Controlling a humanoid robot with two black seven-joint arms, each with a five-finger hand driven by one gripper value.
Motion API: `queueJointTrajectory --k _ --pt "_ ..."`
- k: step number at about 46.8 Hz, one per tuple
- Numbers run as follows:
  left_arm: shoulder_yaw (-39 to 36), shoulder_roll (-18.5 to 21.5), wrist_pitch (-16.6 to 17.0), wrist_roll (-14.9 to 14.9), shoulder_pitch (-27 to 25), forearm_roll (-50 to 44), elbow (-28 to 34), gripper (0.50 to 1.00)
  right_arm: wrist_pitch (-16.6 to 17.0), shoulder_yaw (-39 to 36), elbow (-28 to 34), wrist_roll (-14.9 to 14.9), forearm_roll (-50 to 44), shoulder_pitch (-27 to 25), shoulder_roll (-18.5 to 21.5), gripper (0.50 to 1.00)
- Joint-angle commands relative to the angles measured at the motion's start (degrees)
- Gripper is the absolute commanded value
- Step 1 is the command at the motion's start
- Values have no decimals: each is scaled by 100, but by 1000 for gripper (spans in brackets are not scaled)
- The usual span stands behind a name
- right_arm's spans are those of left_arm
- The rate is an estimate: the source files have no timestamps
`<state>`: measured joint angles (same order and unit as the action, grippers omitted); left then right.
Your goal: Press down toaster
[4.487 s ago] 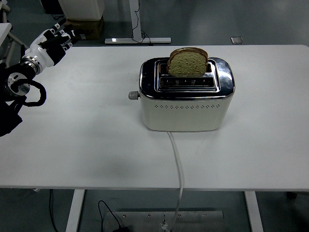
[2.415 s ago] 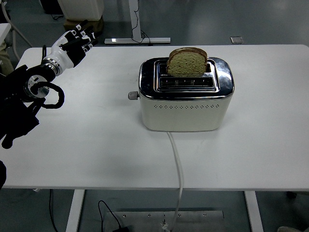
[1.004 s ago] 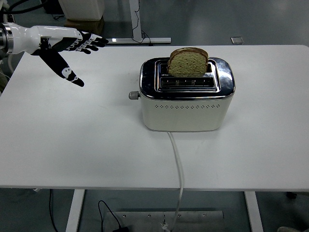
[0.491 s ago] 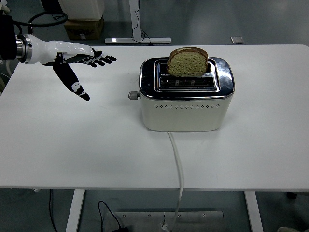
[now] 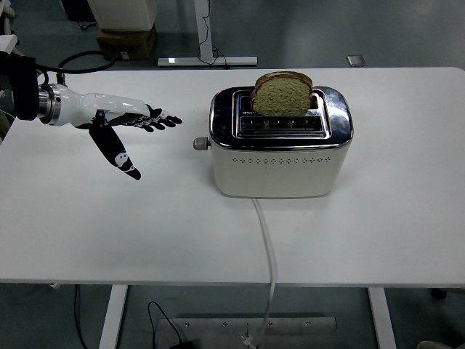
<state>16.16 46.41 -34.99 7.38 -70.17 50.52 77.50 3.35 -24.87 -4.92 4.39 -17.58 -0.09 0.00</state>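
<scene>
**Lever within reach, not yet touched**

The toaster [image 5: 281,142] stood mid-table, bread [image 5: 282,93] upright in its slot; it looked heavy and rigid; the small lever [image 5: 200,144] likely needed a firm fingertip push; the left hand [image 5: 123,125] hovered nearby, fingers spread, empty.

White counter [image 5: 109,225], broad and bare at the front. Beyond counter's far edge: cardboard box [image 5: 125,41] on the floor, a white leg base [image 5: 207,61], a small grey floor plate [image 5: 357,60].

White table [image 5: 109,233] with cream toaster [image 5: 280,156] and its white cord [image 5: 266,240].
</scene>
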Motion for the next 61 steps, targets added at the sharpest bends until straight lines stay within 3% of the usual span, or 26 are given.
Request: queueJointTrajectory --k 1,16,40,61 --pt "1 -9 -1 0 12 2 -7 1000 -1 0 0 0 0 0 0 1000" --pt "-52 -264 -1 9 21 54 -51 1000 -1 0 0 0 0 0 0 998" --pt "-254 -387 -1 343 -181 54 -68 1000 -1 0 0 0 0 0 0 1000" --pt "-324 -685 -1 352 -295 239 -279 1000 -1 0 0 0 0 0 0 998"
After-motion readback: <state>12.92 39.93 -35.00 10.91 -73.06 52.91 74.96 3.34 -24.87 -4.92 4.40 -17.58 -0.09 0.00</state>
